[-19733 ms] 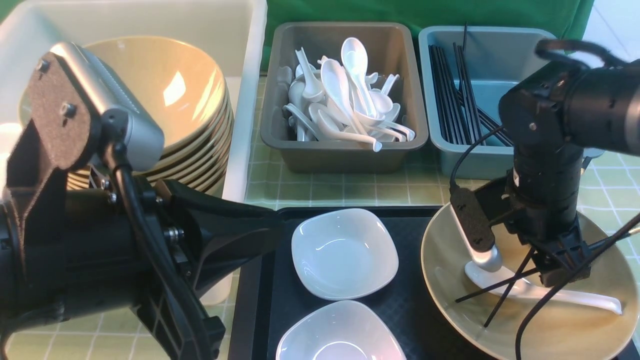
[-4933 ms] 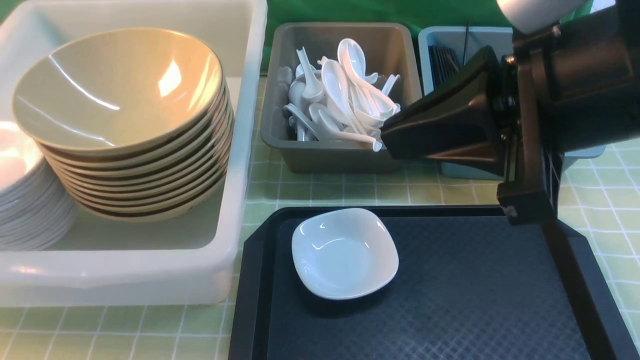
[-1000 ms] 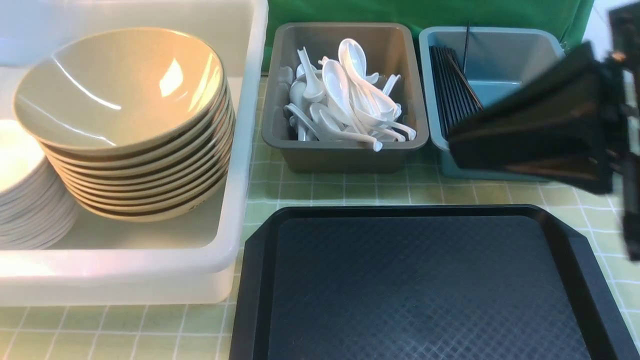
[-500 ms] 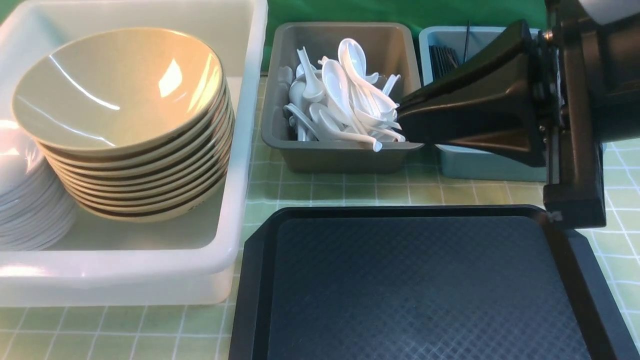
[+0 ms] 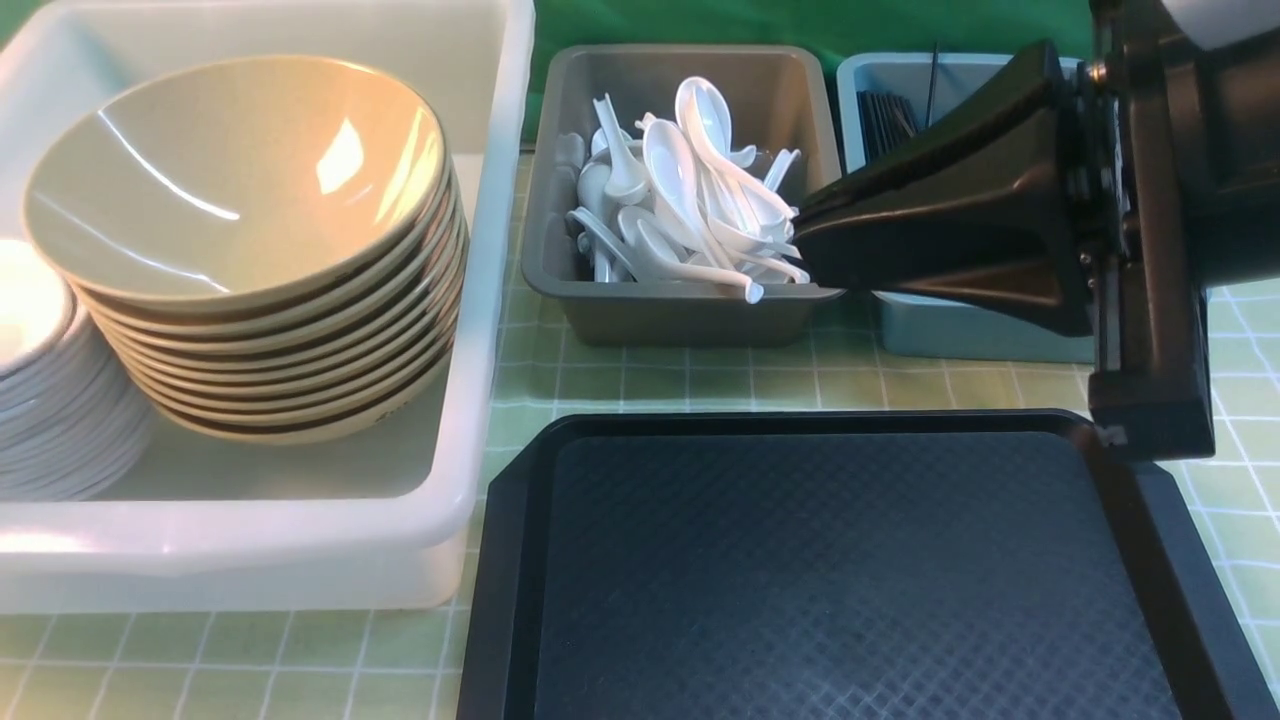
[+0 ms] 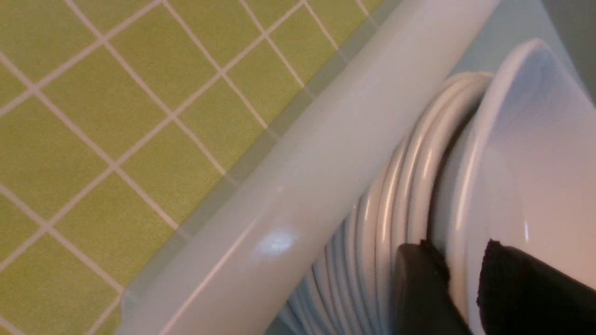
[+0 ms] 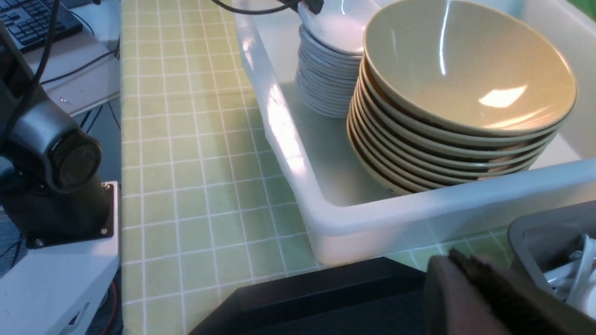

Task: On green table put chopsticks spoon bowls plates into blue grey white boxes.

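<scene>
In the left wrist view my left gripper (image 6: 463, 256) stands open, its jaws slightly apart on either side of the rim of the top white plate (image 6: 535, 149), which rests on the plate stack (image 6: 400, 186) inside the white box (image 6: 316, 163). That stack (image 5: 50, 420) sits at the far left beside the stacked tan bowls (image 5: 240, 190). My right gripper (image 5: 805, 245) is shut and empty, hovering over the front right corner of the grey box (image 5: 690, 315) of white spoons (image 5: 690, 190). Black chopsticks (image 5: 890, 115) lie in the blue box (image 5: 960, 335), which the right arm largely hides.
A black tray (image 5: 850, 570) with nothing on it lies in front of the grey and blue boxes. The green checked tablecloth (image 6: 116, 116) runs beside the white box. The left arm's base (image 7: 51, 163) stands at the table's edge.
The right arm swung left from over the blue box to the grey box, then held still. The left jaws parted, and the top white plate settled on the stack.
</scene>
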Available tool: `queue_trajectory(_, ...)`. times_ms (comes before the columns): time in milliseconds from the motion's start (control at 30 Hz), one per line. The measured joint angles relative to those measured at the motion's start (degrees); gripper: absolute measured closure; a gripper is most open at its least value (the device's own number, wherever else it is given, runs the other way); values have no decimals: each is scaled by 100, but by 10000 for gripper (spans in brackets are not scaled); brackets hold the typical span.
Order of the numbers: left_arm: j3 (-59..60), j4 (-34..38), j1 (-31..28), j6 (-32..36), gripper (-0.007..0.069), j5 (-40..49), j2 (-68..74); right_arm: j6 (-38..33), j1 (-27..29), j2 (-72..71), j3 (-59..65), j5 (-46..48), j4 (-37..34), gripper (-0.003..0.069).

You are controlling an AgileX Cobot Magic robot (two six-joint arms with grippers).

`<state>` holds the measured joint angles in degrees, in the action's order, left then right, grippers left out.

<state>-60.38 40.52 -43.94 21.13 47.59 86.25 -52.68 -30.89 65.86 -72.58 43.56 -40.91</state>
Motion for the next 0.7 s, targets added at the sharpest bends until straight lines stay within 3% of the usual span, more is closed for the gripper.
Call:
queue_trajectory(133,-32,-440,388,-137,186,-118,-56,0,0,0,0,0,0,611)
queue_trajectory(167,-31,-440,388,-137,175,-116,-62,0,0,0,0,1,0,611)
queue_trajectory(200,-54,-643,511,-263,96,-103,-94,0,0,0,0,7,0,611)
queue_trajectory(300,-193,-1257,749,-601,-27,141,-193,7,0,0,0,18,116,611)
queue_trajectory(400,-464,-1947,895,-1107,-39,516,-340,242,0,0,0,-14,444,611)
queue_trajectory(533,-738,-2245,1163,-1423,-39,842,-683,1009,0,0,0,-144,1195,611)
queue_trajectory(600,-873,-2098,1819,-1198,-39,926,-1132,2097,0,0,0,-176,2194,611)
queue_trajectory(633,-883,-2048,1953,-1139,-39,925,-1163,2097,0,0,0,-182,2275,611)
queue_trajectory(700,-897,-1682,3014,-690,-32,981,-1490,3296,0,-12,82,-213,3266,611)
